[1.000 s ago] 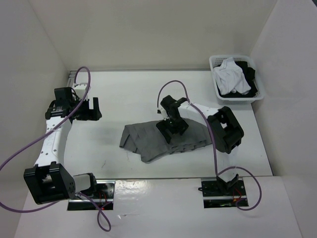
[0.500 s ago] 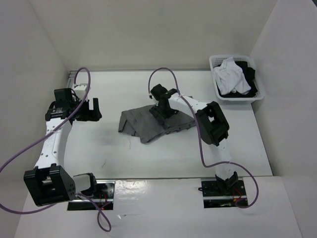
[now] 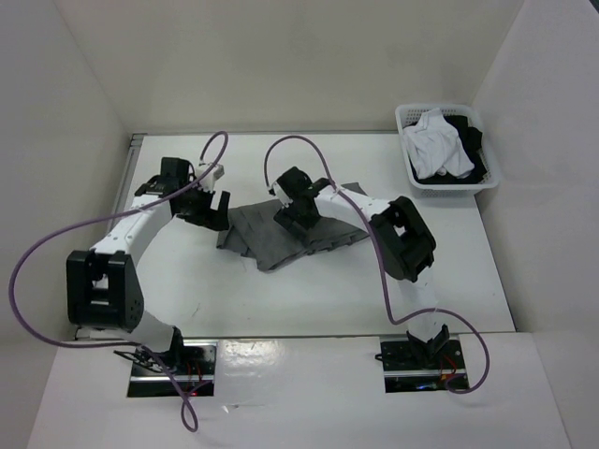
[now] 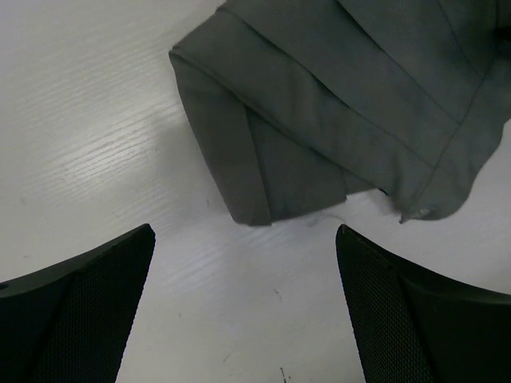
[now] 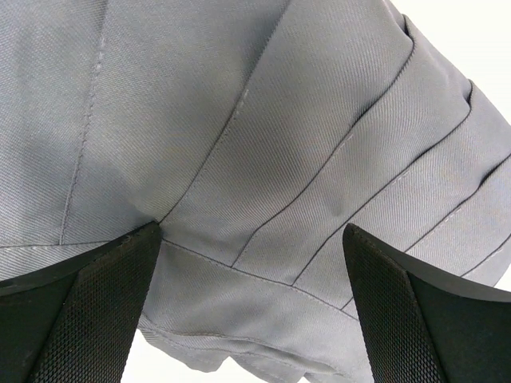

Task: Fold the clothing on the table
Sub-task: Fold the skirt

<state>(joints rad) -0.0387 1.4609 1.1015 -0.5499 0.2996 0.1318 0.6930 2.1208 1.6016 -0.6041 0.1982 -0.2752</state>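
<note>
Skirt [image 3: 267, 245]: grey, pleated, lying rumpled on the worktop [image 3: 309, 299], around its middle.
Right jaws: apart, low over the skirt's far pleats, clamping nothing.
Left jaws: apart, over bare worktop just beside the skirt's left corner.
Basket [image 3: 454, 187]: far right corner, well apart from the skirt, holding white and black clothes [image 3: 435, 150].

The thin grey pleated skirt [image 5: 303, 159] is matt, finely woven cloth. The white surface [image 4: 96, 120] looks smooth, faintly grained, slightly glossy.
</note>
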